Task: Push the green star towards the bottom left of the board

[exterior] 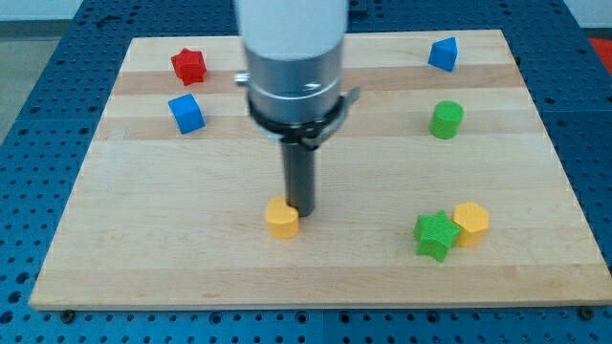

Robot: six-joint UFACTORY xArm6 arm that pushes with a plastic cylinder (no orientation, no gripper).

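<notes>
The green star (434,234) lies near the view's bottom right of the wooden board (191,268). It touches a yellow hexagonal block (470,223) on its right. My tip (300,209) is near the board's middle, far to the left of the green star. It stands just to the right of and touching or almost touching a yellow block (281,219).
A red star (188,66) and a blue cube (186,113) sit at the view's top left. A blue block (443,53) sits at the top right, with a green cylinder (446,119) below it.
</notes>
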